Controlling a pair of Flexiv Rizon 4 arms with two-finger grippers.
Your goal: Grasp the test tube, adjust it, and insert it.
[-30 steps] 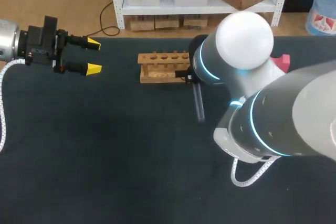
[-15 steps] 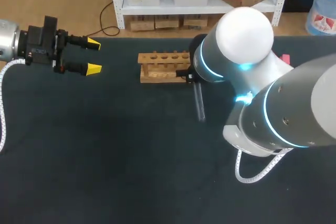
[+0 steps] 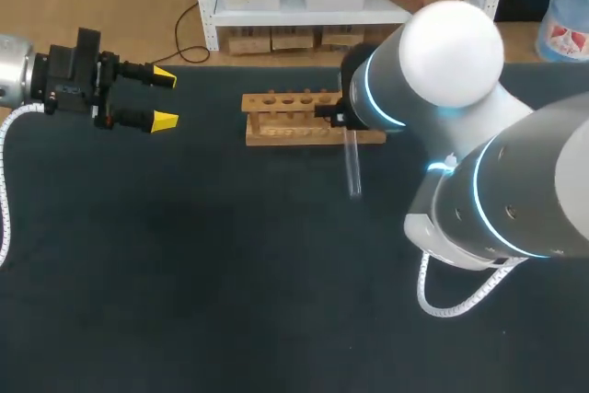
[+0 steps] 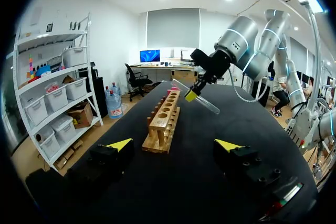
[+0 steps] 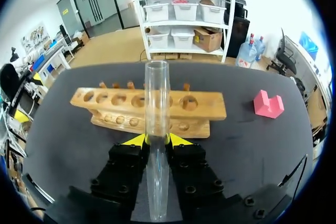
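A clear glass test tube point(image 5: 157, 129) is held between the yellow tips of my right gripper point(image 5: 157, 140), its open mouth pointing toward the wooden rack point(image 5: 121, 106) just ahead. In the head view the tube point(image 3: 352, 165) juts toward the table's near side from under my right arm, beside the rack's point(image 3: 285, 117) right end. The left wrist view shows the tube point(image 4: 202, 99) tilted in the air past the rack point(image 4: 164, 121). My left gripper point(image 3: 164, 98) hangs open and empty at the far left, well apart from the rack.
A pink block point(image 5: 268, 104) lies on the dark table to the right of the rack. The rack has a row of several holes, all without tubes. Bare dark tabletop point(image 3: 202, 264) spreads across the near side.
My right arm has shifted right and toward the far edge, carrying the tube a little closer to the rack's right end. The left arm has stayed put.
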